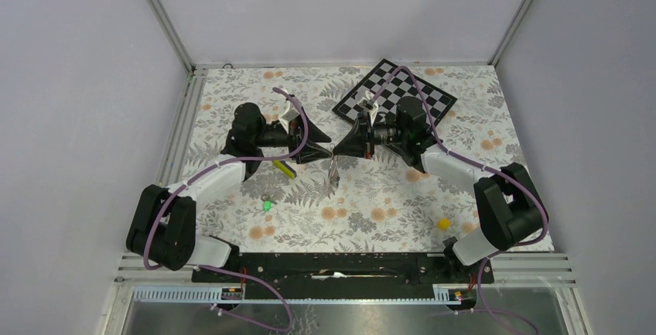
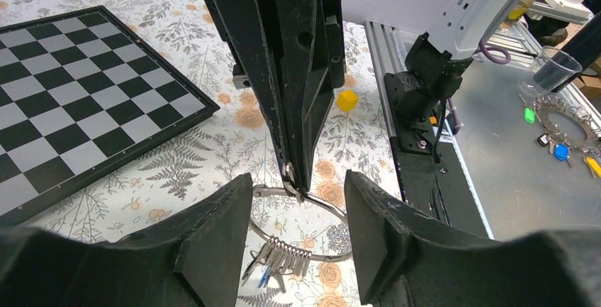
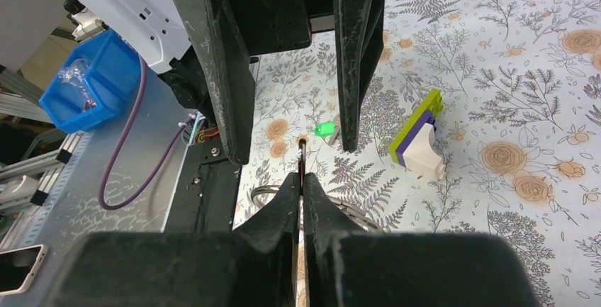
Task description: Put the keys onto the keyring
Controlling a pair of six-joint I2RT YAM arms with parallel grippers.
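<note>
Left wrist view: the left gripper (image 2: 298, 186), blunt black fingers spread apart, flanks the thin silver wire keyring (image 2: 333, 211), metal keys (image 2: 283, 257) bunched on its lower arc; the right gripper (image 2: 290, 172) pinches its top. Flat chequered board (image 2: 71, 87) beyond.

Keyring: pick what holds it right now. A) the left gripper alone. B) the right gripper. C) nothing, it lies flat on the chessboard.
B: the right gripper pinches the wire of the keyring with its jaws shut, while the left gripper stands open, its fingers apart on either side of the ring.
</note>
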